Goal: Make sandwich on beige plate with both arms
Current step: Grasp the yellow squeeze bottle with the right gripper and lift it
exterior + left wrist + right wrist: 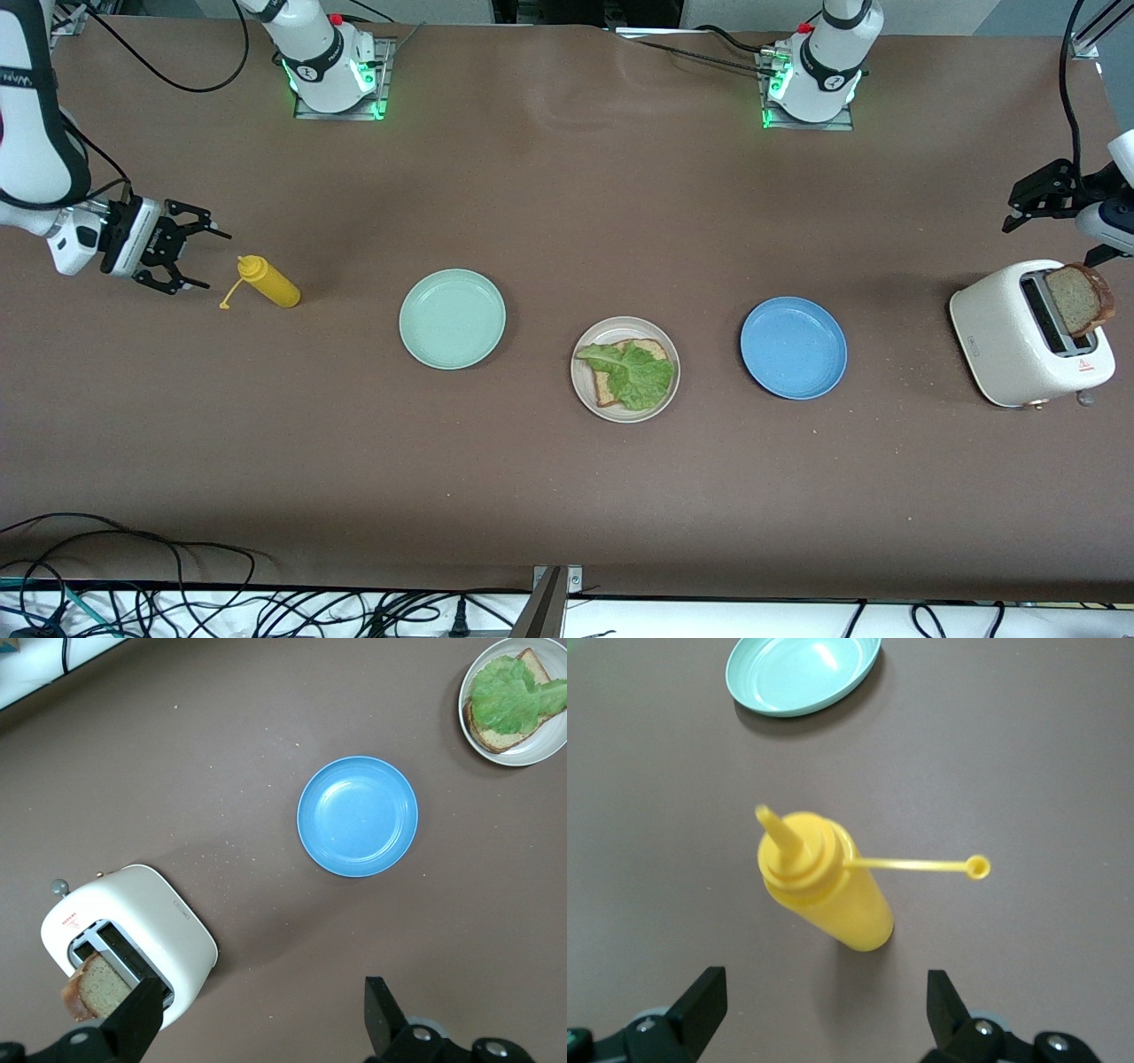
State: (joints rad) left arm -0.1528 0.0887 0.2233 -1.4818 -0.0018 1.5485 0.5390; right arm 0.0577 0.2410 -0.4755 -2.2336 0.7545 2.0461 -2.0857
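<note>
The beige plate (620, 328) (514, 757) lies mid-table with one bread slice (651, 347) (496, 737) on it. A green lettuce leaf (633, 372) (514, 695) covers most of that slice. A second bread slice (1079, 299) (93, 992) sticks up out of the white toaster (1019, 346) (142, 904) at the left arm's end of the table. My left gripper (1012, 211) (263, 997) hangs open and empty over the table beside the toaster. My right gripper (217, 261) (826, 983) is open and empty at the right arm's end, close to a yellow squeeze bottle.
The yellow squeeze bottle (270, 283) (824, 890) stands with its tethered cap hanging off. A mint-green plate (452, 319) (802, 669) and a blue plate (793, 347) (357, 815) flank the beige one, both with nothing on them. Cables run along the table's front edge.
</note>
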